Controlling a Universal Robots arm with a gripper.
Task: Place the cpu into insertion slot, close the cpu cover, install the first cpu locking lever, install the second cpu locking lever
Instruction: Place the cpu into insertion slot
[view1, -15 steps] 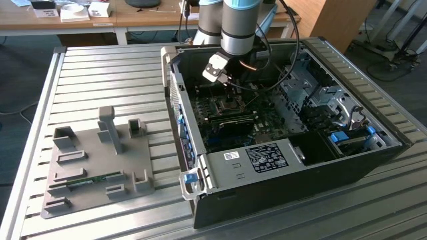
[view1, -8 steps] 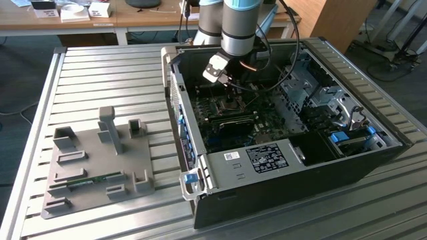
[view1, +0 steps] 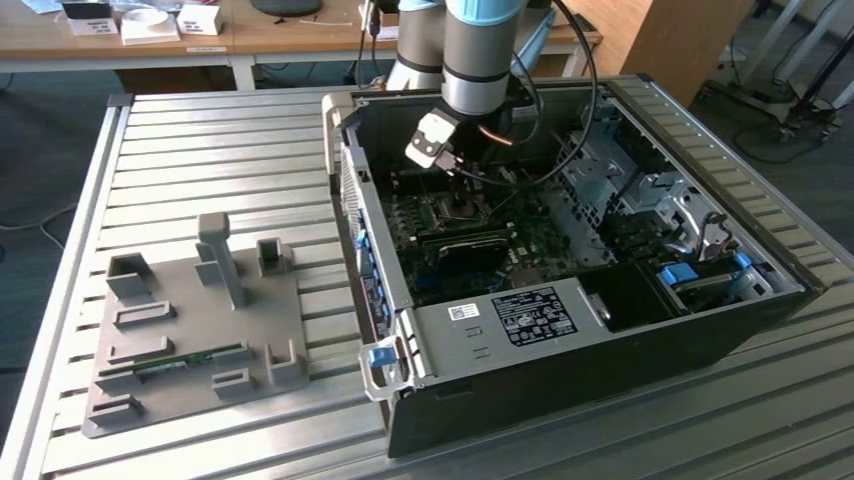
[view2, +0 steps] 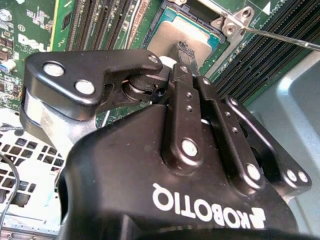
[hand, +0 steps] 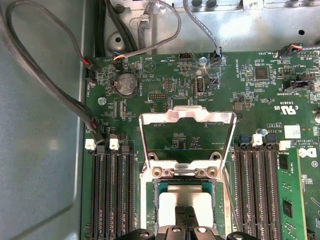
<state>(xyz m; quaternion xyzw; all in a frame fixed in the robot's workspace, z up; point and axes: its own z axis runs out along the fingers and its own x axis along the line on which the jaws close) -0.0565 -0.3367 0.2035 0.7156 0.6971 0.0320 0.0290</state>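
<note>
Silver-topped cpu (hand: 167, 205) is seated in the insertion slot (hand: 148, 200); the pincer (hand: 186, 210) is held shut, its tips at the cpu, and the cpu cover (hand: 187, 118) is raised open.

Shiny metal cpu cover (hand: 187, 117), matt metal cpu (hand: 167, 207), glossy pcb (hand: 165, 70)

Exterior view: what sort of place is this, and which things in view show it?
Probably a robotics lab or workshop: a robot arm reaches into an open computer case on a slatted metal table, a grey parts fixture lies beside it, with wooden desks behind.
</note>
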